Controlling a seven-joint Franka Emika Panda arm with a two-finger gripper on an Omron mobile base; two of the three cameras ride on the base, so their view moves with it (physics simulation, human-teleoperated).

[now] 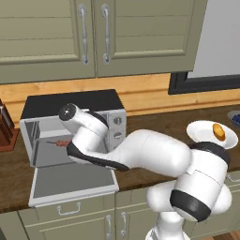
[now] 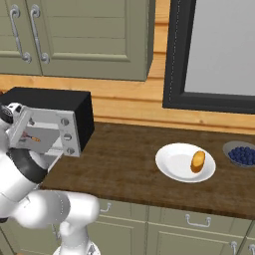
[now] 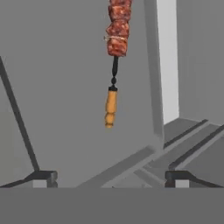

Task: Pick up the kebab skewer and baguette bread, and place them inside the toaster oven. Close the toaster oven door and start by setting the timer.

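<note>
In the hand view the gripper [image 3: 111,178] stands wide apart at the bottom of the frame, one dark fingertip [image 3: 43,177] at lower left and the other at lower right, nothing between them. Just beyond, in the upper middle of that frame, the kebab skewer [image 3: 114,57] lies free on the grey floor of the toaster oven [image 1: 70,129], its orange handle end nearest the gripper and the red chunks running off the top edge. Bare floor lies on both sides of the skewer; a side wall rises right of it.

In the left base view the toaster oven door [image 1: 70,180] hangs dropped flat at lower left, its front edge over the edge of the desk [image 1: 154,126], and the arm reaches across it into the cavity. The knob panel sits on the oven's right face; no writing can be read on it.

Farther right, well apart from the oven, the baguette bread [image 2: 198,161] sits on a white plate [image 2: 172,164], with open brown desk between. A bowl of blueberries [image 2: 241,154] stands by the right edge. Behind are cabinets [image 1: 93,33] with no lettering
</note>
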